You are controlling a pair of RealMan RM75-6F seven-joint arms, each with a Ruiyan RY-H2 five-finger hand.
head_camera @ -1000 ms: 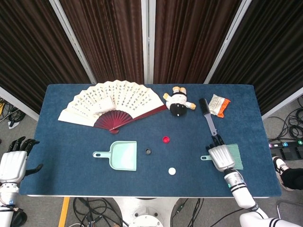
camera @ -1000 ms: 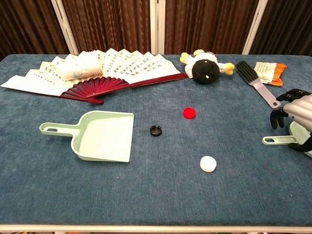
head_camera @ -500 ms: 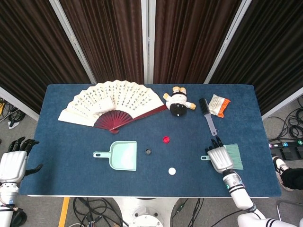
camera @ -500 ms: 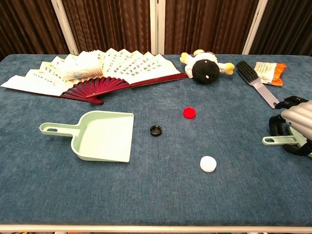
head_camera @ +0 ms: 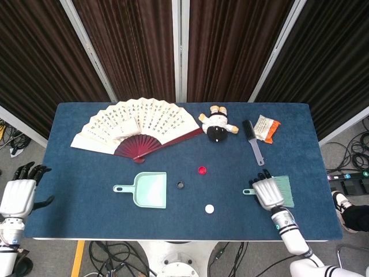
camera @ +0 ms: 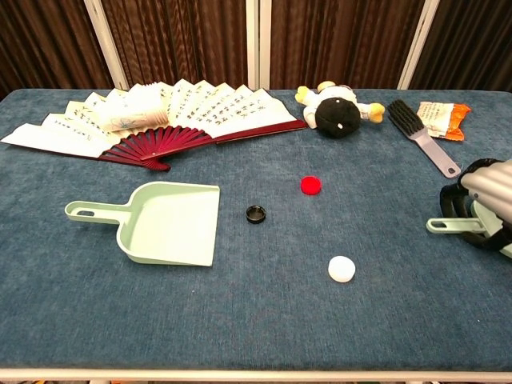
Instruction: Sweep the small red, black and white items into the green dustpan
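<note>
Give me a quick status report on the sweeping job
Right hand gripping the green brush; left hand idle and open off the table's left edge. Red cap, black cap, white cap lie outside the dustpan. Nothing in the way.

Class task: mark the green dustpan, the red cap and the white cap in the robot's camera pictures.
green dustpan (head_camera: 151, 190): head view, middle of its pan.
red cap (camera: 311, 185): chest view, centre of its top.
white cap (camera: 342, 269): chest view, centre of its top.
</note>
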